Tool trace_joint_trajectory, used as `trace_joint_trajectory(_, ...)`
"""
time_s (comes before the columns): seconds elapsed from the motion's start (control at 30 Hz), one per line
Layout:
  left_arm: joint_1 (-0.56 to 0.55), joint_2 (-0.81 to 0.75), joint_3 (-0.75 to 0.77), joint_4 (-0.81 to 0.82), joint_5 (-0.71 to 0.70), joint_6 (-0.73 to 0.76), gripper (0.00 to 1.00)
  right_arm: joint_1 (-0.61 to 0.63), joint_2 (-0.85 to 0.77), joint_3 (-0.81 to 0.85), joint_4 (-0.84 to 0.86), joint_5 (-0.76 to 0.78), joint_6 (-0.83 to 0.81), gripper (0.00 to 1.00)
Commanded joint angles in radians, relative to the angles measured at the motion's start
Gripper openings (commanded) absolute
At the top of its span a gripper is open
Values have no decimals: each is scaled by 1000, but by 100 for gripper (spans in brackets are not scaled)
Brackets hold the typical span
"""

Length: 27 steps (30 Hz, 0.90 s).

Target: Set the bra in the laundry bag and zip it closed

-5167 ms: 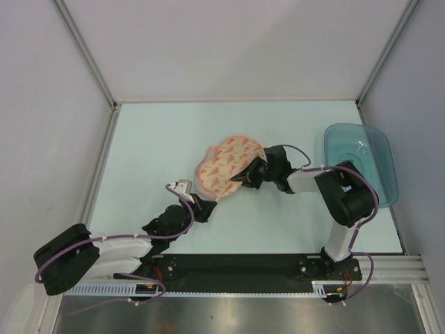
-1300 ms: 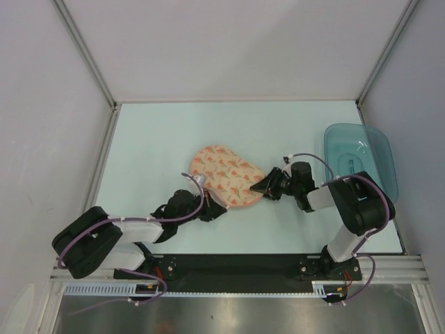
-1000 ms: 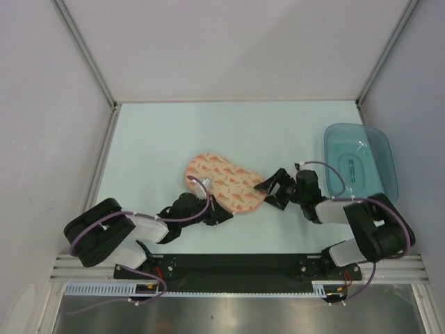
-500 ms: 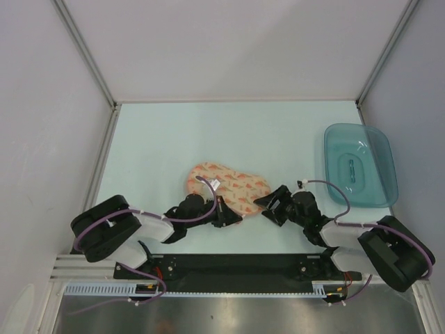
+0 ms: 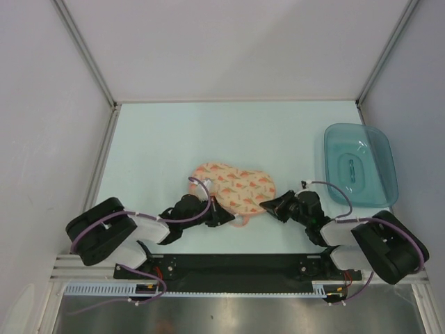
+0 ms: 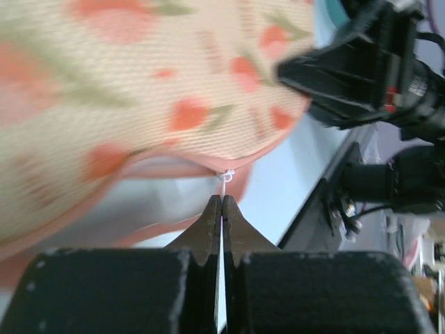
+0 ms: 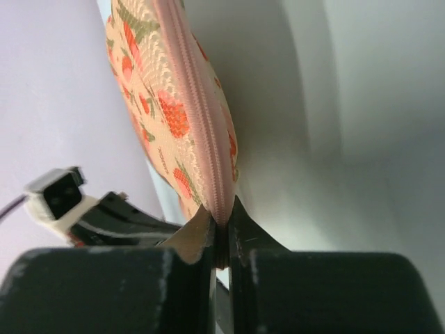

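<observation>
The peach-pink laundry bag [image 5: 235,186] with orange-red print lies flat near the table's front middle. My left gripper [image 5: 224,218] is at the middle of its near edge, shut on a thin white zip pull cord [image 6: 227,179] at the pink zip edging; a gap in the edge shows beside it. My right gripper [image 5: 268,204] is at the bag's right end, shut on the pink zip seam [image 7: 208,160] of the bag [image 7: 163,104]. The bra is not visible anywhere.
A translucent teal plastic tray [image 5: 386,177] stands at the right side of the table. White enclosure walls with metal corner posts surround the table. The black base rail [image 5: 243,264] runs along the near edge, close behind both grippers.
Both grippers have drawn back toward the near edge, dragging the bag nearer and turning it to lie flatter and more sideways. The left gripper has slid rightward along the bag's near edge.
</observation>
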<state>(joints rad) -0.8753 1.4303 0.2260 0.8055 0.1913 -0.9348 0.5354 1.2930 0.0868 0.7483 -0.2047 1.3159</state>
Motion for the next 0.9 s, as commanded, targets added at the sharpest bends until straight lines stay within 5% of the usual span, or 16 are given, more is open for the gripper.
trace_joint_trajectory(0.0,113,-68,-77,-15,26,50,0,-136,-101,4,-96,-70,-92,1)
trace_joint_trajectory(0.13,134,-160,-77,-136,-4,126,0,-210,-176,60,-227,-127,-213,2)
trace_joint_trajectory(0.2,134,-189,-71,-187,-10,149,0,-224,-184,88,-256,-145,-243,11)
trace_joint_trajectory(0.33,134,-212,-47,-190,19,146,0,-221,-176,162,-352,-147,-305,53)
trace_joint_trajectory(0.43,134,-206,-43,-145,43,104,0,-201,-213,160,-423,-95,-271,73)
trace_joint_trajectory(0.73,133,-200,10,-138,69,83,0,110,-489,82,-635,238,-80,82)
trace_joint_trajectory(0.87,131,-212,15,-150,68,82,0,191,-515,74,-624,232,-26,81)
